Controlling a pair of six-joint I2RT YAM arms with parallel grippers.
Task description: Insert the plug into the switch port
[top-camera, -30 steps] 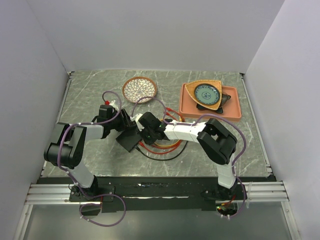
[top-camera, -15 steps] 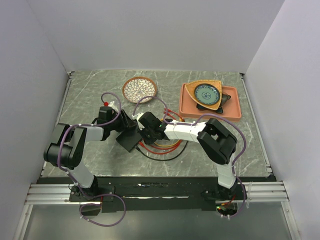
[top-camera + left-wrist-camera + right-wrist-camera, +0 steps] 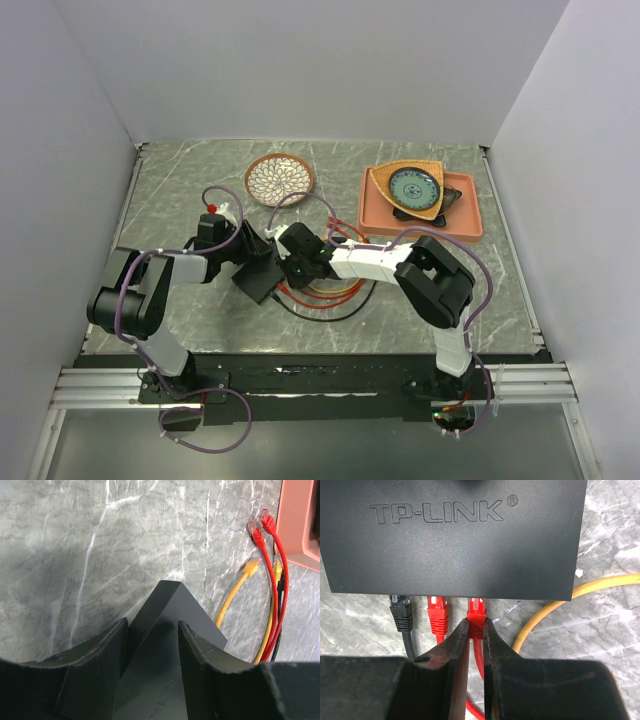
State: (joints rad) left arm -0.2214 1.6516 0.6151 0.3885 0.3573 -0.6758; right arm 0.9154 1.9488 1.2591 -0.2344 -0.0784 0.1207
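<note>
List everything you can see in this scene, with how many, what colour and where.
switch: one, black, middle of the table, between the left gripper's open fingers
red plug: one, at the switch's port edge, pinched by the right gripper
other plugs: two, one red, one black, beside the pinched one
loose plugs: five, two red, two yellow, one black, near the tray
round plate: one, brown rim, white pattern, far side
tray: one, salmon, far right
triangular dish: one, orange, in the tray
teal plate: one, in the dish
left gripper: black, around the switch
right gripper: black, on the red plug

Grey marbled table (image 3: 170, 190) bearing coiled cables (image 3: 345, 291), patterned plate (image 3: 279, 178), orange tray (image 3: 465, 226).
</note>
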